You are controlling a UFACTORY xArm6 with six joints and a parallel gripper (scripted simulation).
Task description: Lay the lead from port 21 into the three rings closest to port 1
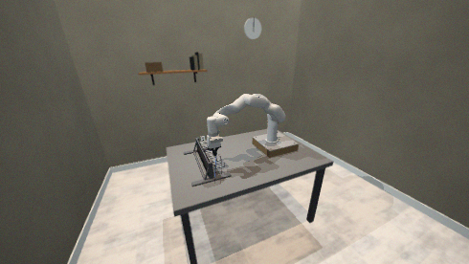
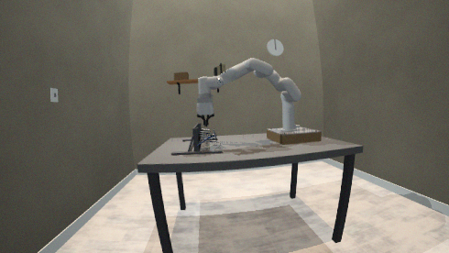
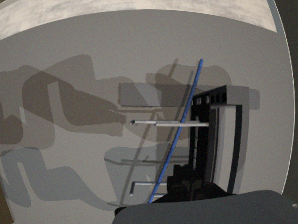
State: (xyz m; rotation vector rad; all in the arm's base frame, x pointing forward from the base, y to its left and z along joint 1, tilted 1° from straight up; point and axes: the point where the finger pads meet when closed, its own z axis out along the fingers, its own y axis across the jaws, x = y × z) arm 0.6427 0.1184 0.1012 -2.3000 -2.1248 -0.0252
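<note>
One risk we saw: the white arm's gripper hung above the dark free-standing rack, jaws fully closed on nothing, while the thin blue lead slanted alongside the rack, so descending could tilt it.

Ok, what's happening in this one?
A white arm bolted to the table hangs its gripper just above a small rack. The jaws are shut on nothing. The blue lead runs along the rack front, apart from the gripper. Whether it sits in any ring is too small to tell.
</note>
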